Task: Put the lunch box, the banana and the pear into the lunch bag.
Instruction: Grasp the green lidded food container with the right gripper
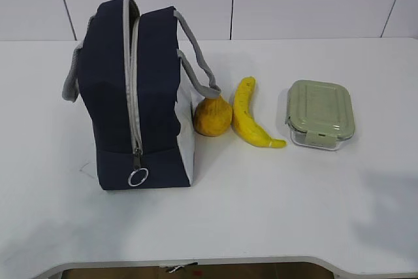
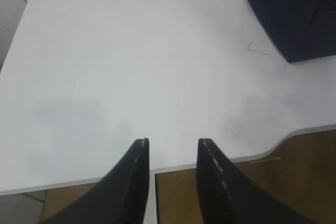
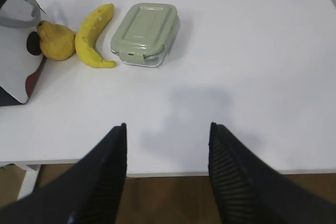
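The lunch bag (image 1: 140,96) stands upright on the left part of the white table (image 1: 261,213). Its grey zipper (image 1: 135,83) runs up the near end and over the top, and is open, its edges parted toward the top. The metal ring pull (image 1: 138,177) hangs low on the near end. Grey webbing handles (image 1: 199,63) droop to either side of the bag.

The pear (image 1: 212,116) lies on the table just right of the bag, against the white lower side panel (image 1: 186,135). The banana (image 1: 251,119) lies just right of the pear, its length running from far to near, curving toward the right at the near tip. The lunch box (image 1: 320,114) rests flat on the table to the right of the banana, apart from it, with the pale green lid (image 3: 145,27) fitted on.

Neither arm appears in the exterior view. In the left wrist view, the left gripper (image 2: 173,142) hovers over the near table edge; its jaws are spread apart and hold nothing. A corner of the bag shows at the upper right of that view. In the right wrist view, the right gripper (image 3: 168,127) hovers over the near table edge, well apart from the lunch box; its jaws are released and hold nothing.
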